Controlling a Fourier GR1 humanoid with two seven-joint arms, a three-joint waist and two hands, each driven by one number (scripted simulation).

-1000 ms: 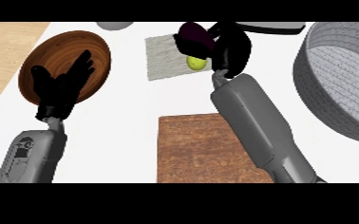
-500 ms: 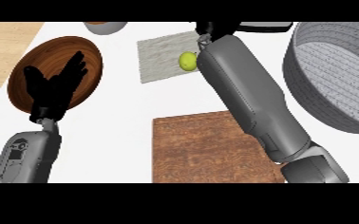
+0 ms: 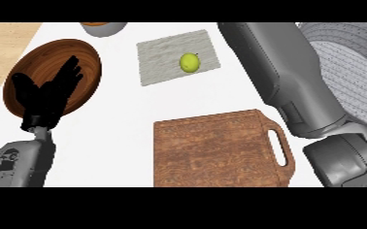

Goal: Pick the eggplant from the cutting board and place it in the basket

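The wooden cutting board (image 3: pixel 215 150) lies bare at the lower centre. The grey basket (image 3: pixel 342 73) shows at the right edge, partly behind my right forearm (image 3: pixel 287 73). That forearm runs up past the picture's top, so my right hand and the eggplant are out of view. My left hand (image 3: pixel 46 94) rests open at the left, fingers up, over a brown wooden plate (image 3: pixel 79 58).
A yellow-green lime (image 3: pixel 189 62) sits on a grey cloth (image 3: pixel 165 63) at the upper centre. A small bowl (image 3: pixel 104 27) peeks in at the top left. The counter's wooden edge (image 3: pixel 16 39) shows at the far left.
My right arm has stretched farther up, taking the hand and the dark eggplant out of view. The view has barely shifted, so the board, the cloth and the basket sit almost where they did before.
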